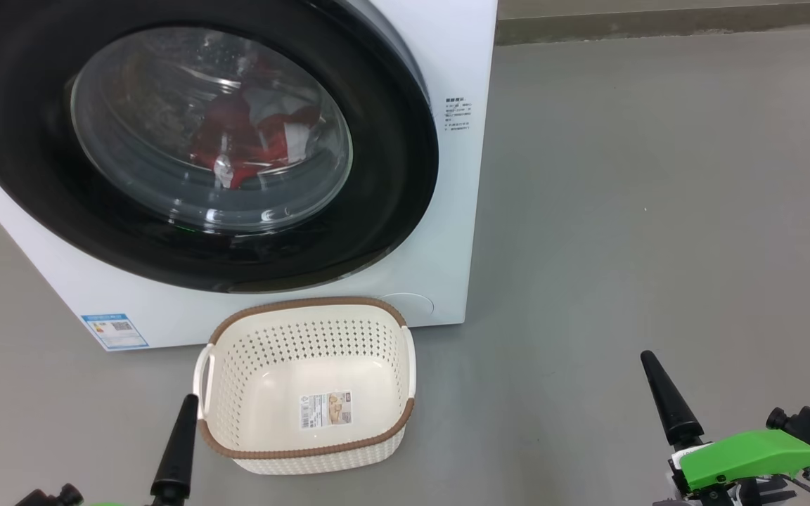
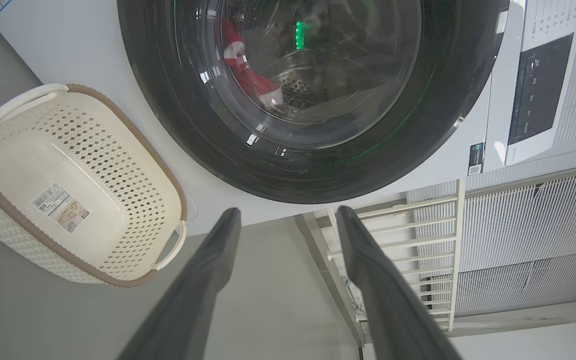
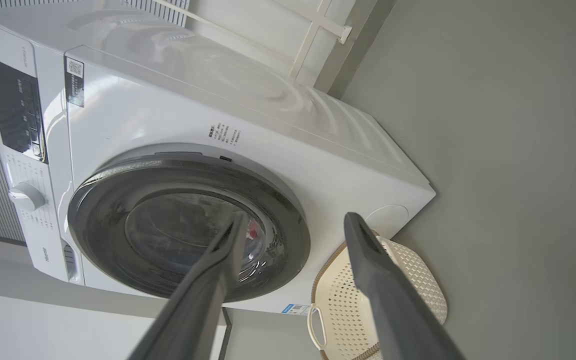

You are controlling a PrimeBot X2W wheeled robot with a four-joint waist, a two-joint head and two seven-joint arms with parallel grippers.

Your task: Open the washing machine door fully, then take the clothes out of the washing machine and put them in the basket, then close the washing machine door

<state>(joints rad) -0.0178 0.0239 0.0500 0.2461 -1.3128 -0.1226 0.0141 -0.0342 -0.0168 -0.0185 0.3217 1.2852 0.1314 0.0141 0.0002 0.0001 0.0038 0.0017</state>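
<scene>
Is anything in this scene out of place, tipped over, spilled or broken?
Nothing stands out. The washing machine door looks shut, the red clothes lie inside behind its glass, and the basket stands upright and empty on the floor, close in front of the washing machine. No spill or damage shows.

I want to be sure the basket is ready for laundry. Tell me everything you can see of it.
The basket is a small cream-white plastic tub, a rounded rectangle with perforated walls, a brown woven-look rim and a white handle at each end. It stands upright and empty on the grey floor, with only a paper label on its smooth bottom. It sits close before the washing machine, below the door; whether they touch cannot be told.
</scene>
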